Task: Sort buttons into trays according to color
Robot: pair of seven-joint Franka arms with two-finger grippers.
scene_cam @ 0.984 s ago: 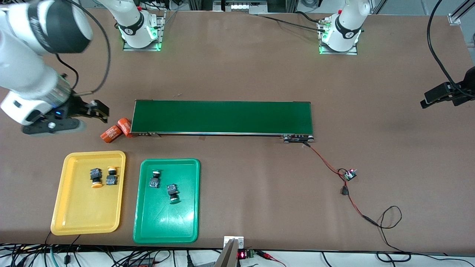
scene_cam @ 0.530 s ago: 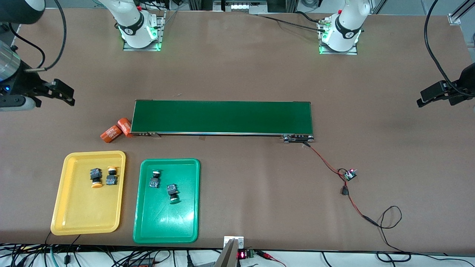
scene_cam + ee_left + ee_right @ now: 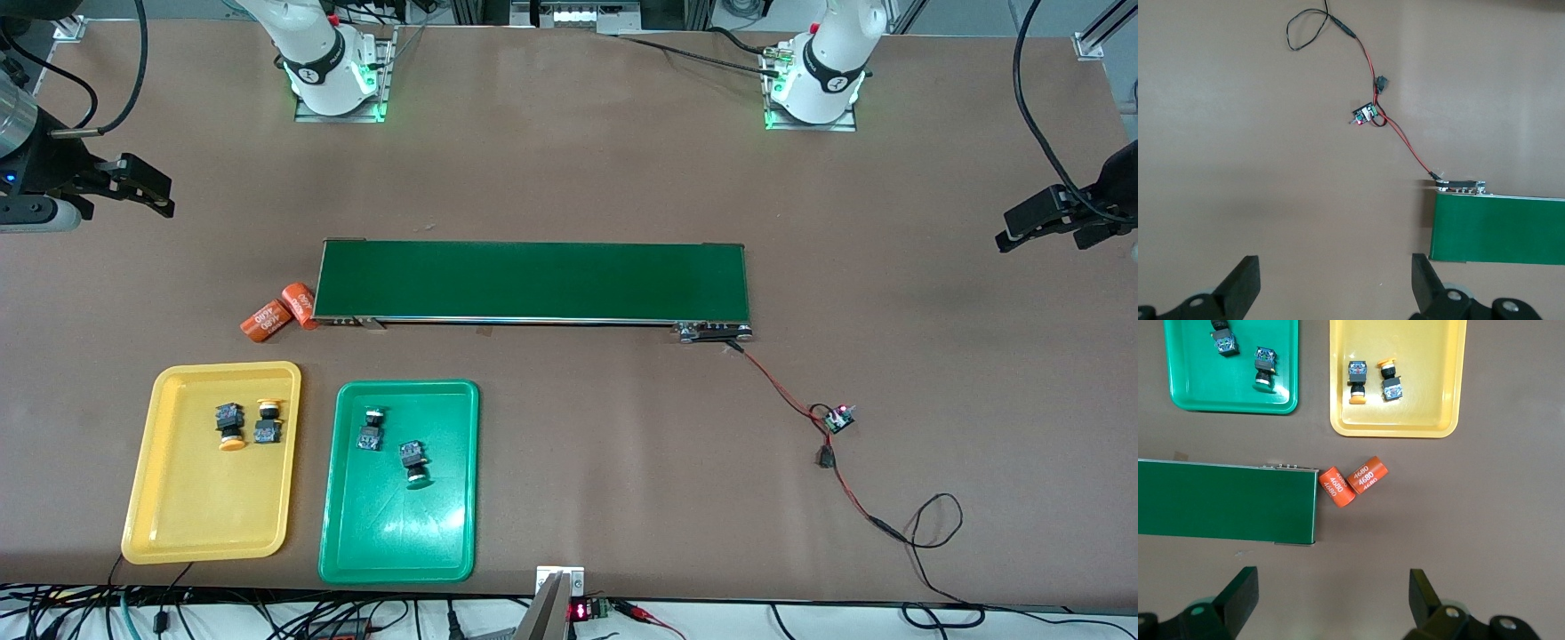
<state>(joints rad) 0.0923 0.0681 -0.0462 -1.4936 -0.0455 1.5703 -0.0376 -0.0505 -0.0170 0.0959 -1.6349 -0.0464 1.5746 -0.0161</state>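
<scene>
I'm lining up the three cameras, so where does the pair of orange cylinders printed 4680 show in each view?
Front view: the orange cylinders lie on the table at the conveyor belt's end toward the right arm, farther from the camera than the yellow tray.
Left wrist view: not in it.
Right wrist view: the cylinders lie between the belt's end and the yellow tray.
Shared landmark: the conveyor belt, seen in all three.

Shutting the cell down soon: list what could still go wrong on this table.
1. The two orange 4680 cylinders lie on their sides at the conveyor belt's end, outside both trays; they could roll.
2. The red-and-black wire to the small circuit board lies loose at the left arm's end; a low arm sweep might snag it.
3. A button lies tipped in the green tray; bumps could shift it.
</scene>
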